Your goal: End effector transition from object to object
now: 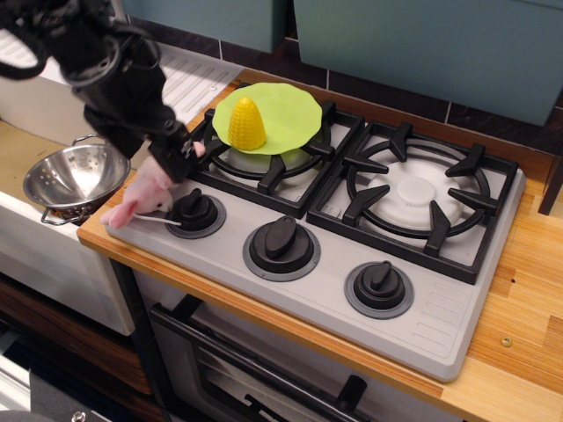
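My black gripper [160,156] hangs from a bulky black arm with cables at the upper left. It is low over the left front corner of the stove, right above the upper end of a pink plush toy [143,196]. The fingers stand apart, one finger [180,156] by the toy's top, and hold nothing. A yellow corn cob [247,124] stands on a lime green plate [286,110] on the back left burner, to the gripper's right.
A steel colander [70,176] sits in the sink at left. The grey stove [440,325] has three black knobs along its front; the left knob [195,211] is beside the toy. The right burner grate [413,193] is bare. A wooden counter [519,352] lies at right.
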Controlling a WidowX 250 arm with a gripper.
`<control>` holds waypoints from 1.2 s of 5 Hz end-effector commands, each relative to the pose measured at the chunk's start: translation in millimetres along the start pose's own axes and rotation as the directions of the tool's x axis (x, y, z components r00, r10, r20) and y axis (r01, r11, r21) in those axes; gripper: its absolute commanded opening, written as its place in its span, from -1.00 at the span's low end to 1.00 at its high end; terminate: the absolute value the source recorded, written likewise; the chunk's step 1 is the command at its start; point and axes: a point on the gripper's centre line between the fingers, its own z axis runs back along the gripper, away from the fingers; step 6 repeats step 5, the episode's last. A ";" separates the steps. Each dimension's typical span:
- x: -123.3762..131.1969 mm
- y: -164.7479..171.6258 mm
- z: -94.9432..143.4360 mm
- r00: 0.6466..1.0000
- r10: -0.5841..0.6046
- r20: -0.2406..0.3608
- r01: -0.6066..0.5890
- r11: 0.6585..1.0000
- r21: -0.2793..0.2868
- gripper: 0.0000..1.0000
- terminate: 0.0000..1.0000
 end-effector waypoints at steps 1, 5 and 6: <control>-19.8 8.6 -13.5 0.995 -0.011 0.099 0.010 1.000 0.009 1.00 -1.00; -24.9 9.6 -41.5 0.992 -0.032 0.123 0.034 0.999 -0.016 1.00 1.00; -24.9 9.6 -41.5 0.992 -0.032 0.123 0.034 0.999 -0.016 1.00 1.00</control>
